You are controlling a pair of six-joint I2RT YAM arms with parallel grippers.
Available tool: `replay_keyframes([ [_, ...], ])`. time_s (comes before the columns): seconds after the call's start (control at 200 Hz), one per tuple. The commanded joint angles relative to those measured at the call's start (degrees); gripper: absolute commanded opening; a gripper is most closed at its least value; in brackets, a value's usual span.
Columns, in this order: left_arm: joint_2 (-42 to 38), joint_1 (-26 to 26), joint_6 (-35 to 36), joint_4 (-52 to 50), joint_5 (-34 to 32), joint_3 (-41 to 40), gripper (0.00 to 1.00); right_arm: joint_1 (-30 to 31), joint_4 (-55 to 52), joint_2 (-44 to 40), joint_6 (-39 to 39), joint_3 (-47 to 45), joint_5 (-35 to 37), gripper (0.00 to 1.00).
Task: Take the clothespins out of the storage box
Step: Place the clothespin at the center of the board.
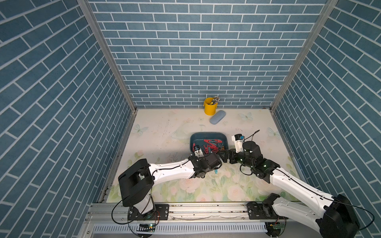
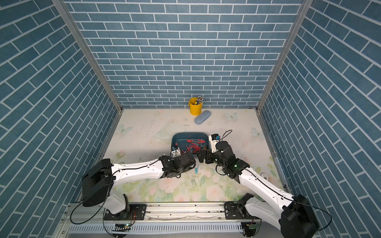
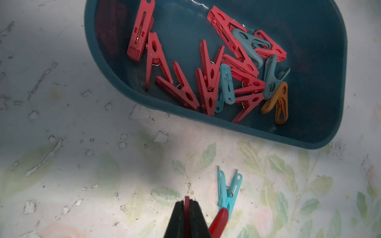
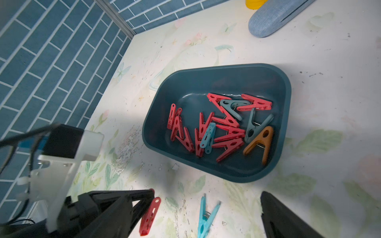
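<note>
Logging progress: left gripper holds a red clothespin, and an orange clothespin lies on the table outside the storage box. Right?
No: it is a light blue clothespin on the table; the orange clothespin is inside the storage box, as the left wrist view shows. The left gripper does hold a red clothespin.

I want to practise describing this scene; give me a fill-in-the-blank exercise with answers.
The left gripper is shut on a ___ clothespin.
A light blue clothespin lies outside the storage box, on the ___.
Of the clothespins in the box, exactly one is ___.
The right gripper is ___.
Missing words: red, table, orange, open.
</note>
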Motion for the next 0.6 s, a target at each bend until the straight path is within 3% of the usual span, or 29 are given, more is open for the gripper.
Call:
replay_keyframes([
  [0.0,2.61,-0.54,0.0,1.2,-0.59,-0.73,0.1,-0.14,-1.16,-1.46,1.18,-0.82,0.85,1.0],
  [0.595,11.77,-0.51,1.42,4.88,1.12,1.91,0.12,-0.14,-3.18,-3.07,2.34,-2.09,2.73,0.99],
])
